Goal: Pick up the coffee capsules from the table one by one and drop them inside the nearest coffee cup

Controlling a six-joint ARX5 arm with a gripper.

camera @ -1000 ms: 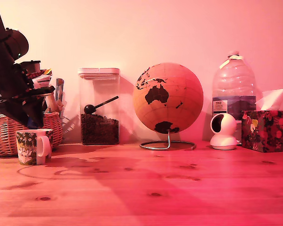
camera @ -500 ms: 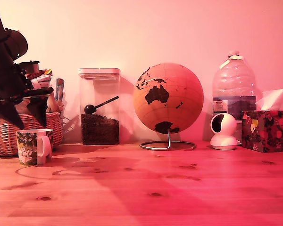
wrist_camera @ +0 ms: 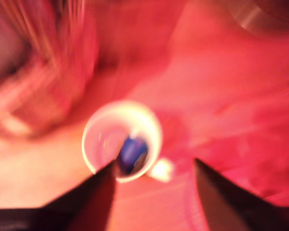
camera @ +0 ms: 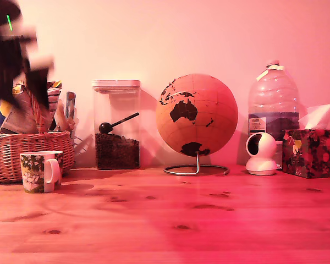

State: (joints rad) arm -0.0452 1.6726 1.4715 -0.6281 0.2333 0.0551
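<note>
Raised since the earlier frame, the gripper (wrist_camera: pixel 151 185) is seen with jaws spread and empty above the mug (camera: pixel 40 171), the blue capsule (wrist_camera: pixel 131 153) lying inside; retreat is judged next.

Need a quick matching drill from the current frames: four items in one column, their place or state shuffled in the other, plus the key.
Things:
1. capsule
2. mug
3. gripper
4. scoop

Places or states:
A. on coffee beans in the clear canister
B. open, raised above the mug, motion-blurred
C. lying inside the mug
D. on the table in front of the wicker basket

Pairs: 1-C, 2-D, 3-B, 4-A
</note>
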